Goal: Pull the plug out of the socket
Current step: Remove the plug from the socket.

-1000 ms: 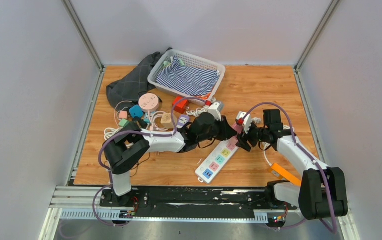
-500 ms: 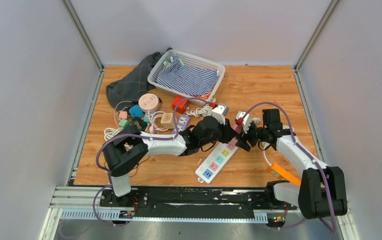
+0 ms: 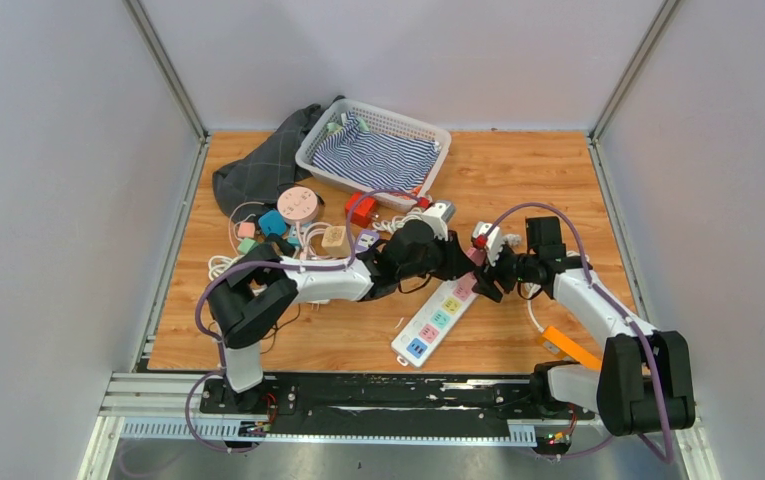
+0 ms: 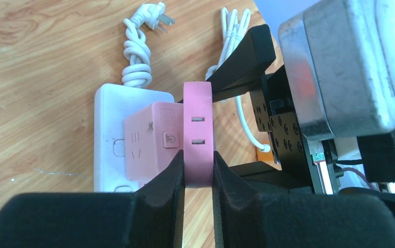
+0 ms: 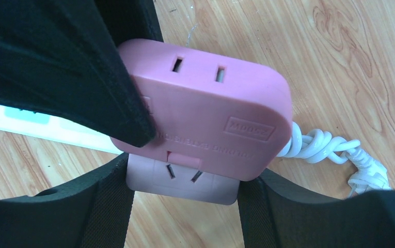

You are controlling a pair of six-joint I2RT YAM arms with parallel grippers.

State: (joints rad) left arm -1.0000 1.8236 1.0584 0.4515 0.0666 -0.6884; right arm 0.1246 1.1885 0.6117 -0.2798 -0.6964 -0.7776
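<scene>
A flat pink plug stands edge-on, pressed against a paler pink socket block at the end of a white power strip. My left gripper is shut on the plug's two faces. In the right wrist view the plug lies on top of the pale socket block. My right gripper is shut on that block's sides. From above, left gripper and right gripper meet nose to nose over the strip.
A coiled white cable lies beyond the strip. A white basket with striped cloth sits at the back, a dark cloth left of it. Adapters and cables crowd the left. An orange piece lies by the right arm.
The left wrist has rocked slightly back and forth. Both grippers keep their holds, and plug and socket block still sit together.
</scene>
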